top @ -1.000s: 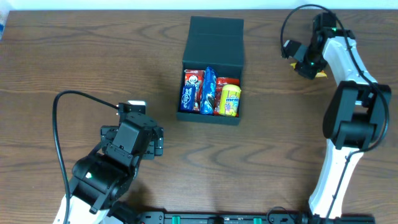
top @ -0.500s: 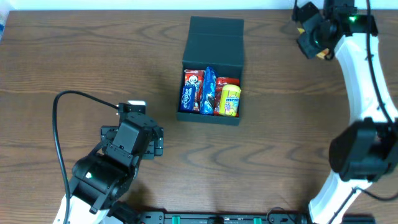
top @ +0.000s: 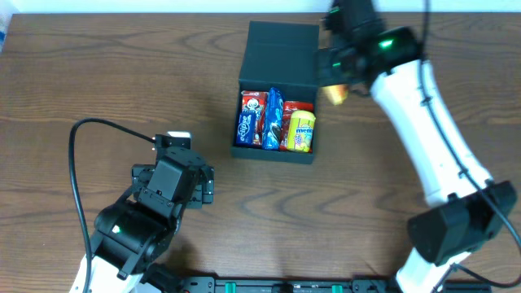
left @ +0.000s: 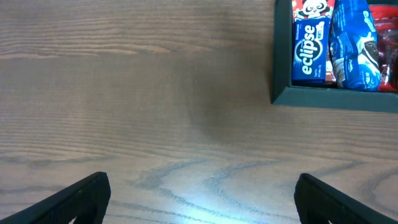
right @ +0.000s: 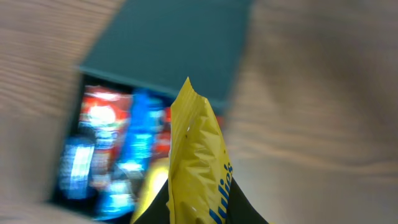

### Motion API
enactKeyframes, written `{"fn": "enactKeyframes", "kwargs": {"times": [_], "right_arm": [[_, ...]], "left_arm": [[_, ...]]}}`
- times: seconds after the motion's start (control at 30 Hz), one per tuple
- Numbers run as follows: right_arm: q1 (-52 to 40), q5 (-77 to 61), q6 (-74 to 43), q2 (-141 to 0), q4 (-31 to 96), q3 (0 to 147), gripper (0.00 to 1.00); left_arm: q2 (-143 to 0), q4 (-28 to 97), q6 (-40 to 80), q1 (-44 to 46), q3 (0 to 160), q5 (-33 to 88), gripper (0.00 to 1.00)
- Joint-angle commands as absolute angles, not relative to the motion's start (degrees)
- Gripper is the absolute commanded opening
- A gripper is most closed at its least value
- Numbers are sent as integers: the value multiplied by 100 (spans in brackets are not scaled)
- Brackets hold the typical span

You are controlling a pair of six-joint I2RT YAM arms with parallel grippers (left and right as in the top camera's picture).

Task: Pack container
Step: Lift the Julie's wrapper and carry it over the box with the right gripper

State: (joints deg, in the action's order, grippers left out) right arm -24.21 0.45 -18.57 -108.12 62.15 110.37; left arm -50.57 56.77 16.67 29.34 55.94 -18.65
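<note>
R claw (top: 334, 80) clamped on yellow packet (right: 196, 168), container (top: 281, 49) just beside it, lid-side; L claw (left: 199, 199) jaws apart, well away; container's near full, so packet may snag rim/spill.

Brown wood grain is shown across the wooden table (top: 98, 73). The dark teal-black matte square box (top: 282, 53) is seen plain. Blue lettering is carried on the crinkled yellow plastic packet (right: 196, 155), white lettering on the blue rectangular gum pack (left: 309, 53).
</note>
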Motion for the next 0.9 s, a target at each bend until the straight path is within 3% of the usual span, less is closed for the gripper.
{"fn": "enactKeyframes", "kwargs": {"times": [0.0,0.27,0.87], "right_arm": [[-2998,506,-3701,-10641,6211,11065,2],[-3752,1225,-5435,-10641,6060,10676,2],[-3800,836,-5911,-10672,3223,8342,2]], "left_arm": [[-5054,5695,1671,2917,5581,-1988,96],[-5057,5693,1671,2917,5581,-1988,95],[-5054,5693,1671,2917,5581,-1988,95]]}}
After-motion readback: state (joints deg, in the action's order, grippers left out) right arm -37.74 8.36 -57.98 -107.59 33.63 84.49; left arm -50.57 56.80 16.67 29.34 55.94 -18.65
